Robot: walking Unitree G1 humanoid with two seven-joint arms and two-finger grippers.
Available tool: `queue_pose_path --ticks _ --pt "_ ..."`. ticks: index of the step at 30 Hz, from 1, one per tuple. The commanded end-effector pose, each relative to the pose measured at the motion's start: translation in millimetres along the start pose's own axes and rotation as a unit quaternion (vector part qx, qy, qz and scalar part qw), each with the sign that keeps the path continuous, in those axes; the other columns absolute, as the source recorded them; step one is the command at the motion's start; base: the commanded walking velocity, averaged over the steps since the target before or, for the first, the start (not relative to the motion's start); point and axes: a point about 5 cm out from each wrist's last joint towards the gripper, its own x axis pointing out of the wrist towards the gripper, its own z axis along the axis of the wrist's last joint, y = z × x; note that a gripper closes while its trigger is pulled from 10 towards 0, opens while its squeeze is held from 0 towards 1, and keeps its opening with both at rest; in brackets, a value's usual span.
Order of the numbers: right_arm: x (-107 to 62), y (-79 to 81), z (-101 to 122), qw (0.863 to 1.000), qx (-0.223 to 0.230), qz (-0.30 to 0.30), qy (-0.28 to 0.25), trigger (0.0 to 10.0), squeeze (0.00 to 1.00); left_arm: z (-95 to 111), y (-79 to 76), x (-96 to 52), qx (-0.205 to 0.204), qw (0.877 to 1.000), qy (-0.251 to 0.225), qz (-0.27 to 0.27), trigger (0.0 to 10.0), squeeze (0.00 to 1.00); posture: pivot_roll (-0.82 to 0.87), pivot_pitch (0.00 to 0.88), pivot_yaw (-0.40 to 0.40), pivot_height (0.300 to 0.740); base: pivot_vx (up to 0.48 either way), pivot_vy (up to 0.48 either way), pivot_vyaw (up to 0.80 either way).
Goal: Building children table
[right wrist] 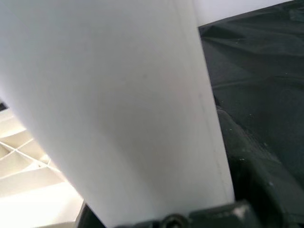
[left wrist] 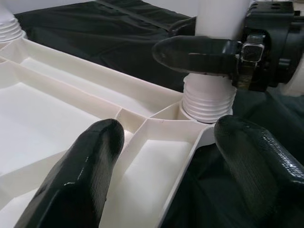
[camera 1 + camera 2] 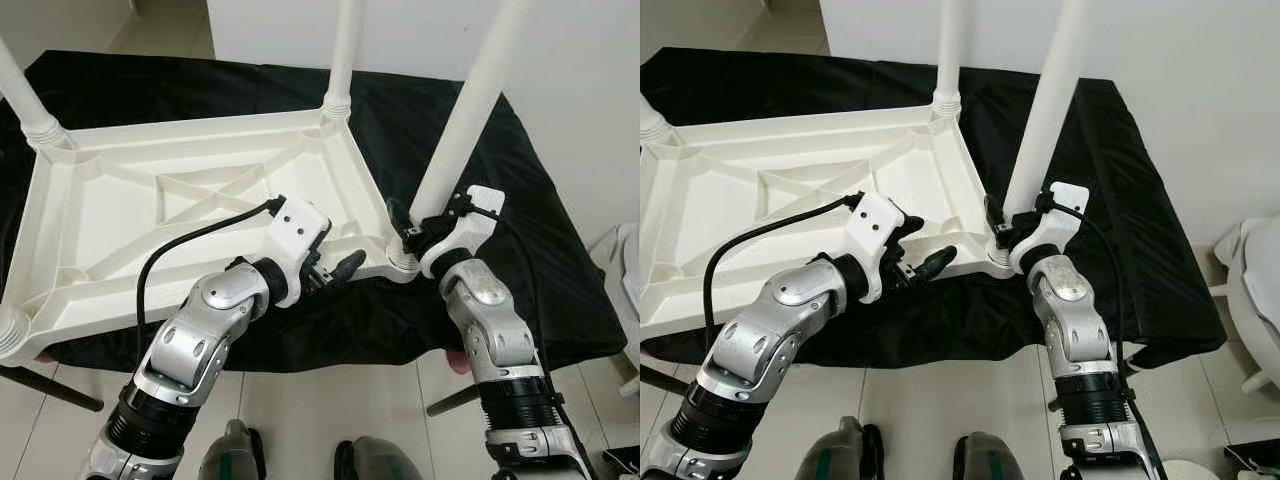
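The white plastic children's table top (image 3: 170, 215) lies upside down on a desk (image 3: 520, 230) draped in black cloth, ribbed underside up so the corner sockets face upward to take the legs. The right tool (image 3: 412, 232) is clenched around the near-right leg (image 3: 460, 130) low down, just above its threaded collar, where a grip gives the most control over seating or twisting the leg into its socket; the right wrist view has the white shaft pressed close between the black fingers. Just beside it, the left tool (image 3: 338, 270) hovers released at the same corner of the top, its two fingers (image 2: 85, 166) spread to either side of the rim, one over the ribbed underside and the other past the edge above the cloth. From there it looks ready to pinch the rim and steady the top, so the piece does not turn or slide while the leg is worked. Beyond the tools another leg (image 3: 343, 55) already stands in the far corner socket, and a third (image 3: 22, 95) rises from the far corner off to the left tool's side. By this reading the assembly is well along, with this corner the step in hand.
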Motion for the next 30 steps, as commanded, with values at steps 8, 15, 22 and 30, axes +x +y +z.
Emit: queue_pose_path --ticks 8,15,22,30 --pt "-7.6 1.1 -30 0.998 0.012 0.011 0.068 10.0 0.00 4 -5.3 -1.0 0.003 1.000 -0.006 -0.018 10.0 0.00 -0.11 0.065 -0.020 0.740 0.000 0.000 0.00" --pt "-10.9 5.2 -30 0.998 -0.046 0.010 0.048 10.0 0.00 4 -5.8 0.0 0.003 1.000 -0.006 -0.021 10.0 0.00 -0.12 0.063 -0.011 0.740 0.000 0.000 0.00" --pt "-16.6 12.0 -19 0.991 -0.132 0.027 -0.015 10.0 0.00 5 -6.7 -0.2 0.004 1.000 -0.006 -0.024 10.0 0.00 -0.12 0.061 -0.009 0.740 0.000 0.000 0.00" --pt "-18.8 7.7 -26 0.996 -0.087 0.011 -0.001 10.0 0.00 5 -6.9 -0.2 0.003 1.000 -0.006 -0.025 10.0 0.00 -0.12 0.064 -0.008 0.740 0.000 0.000 0.00"
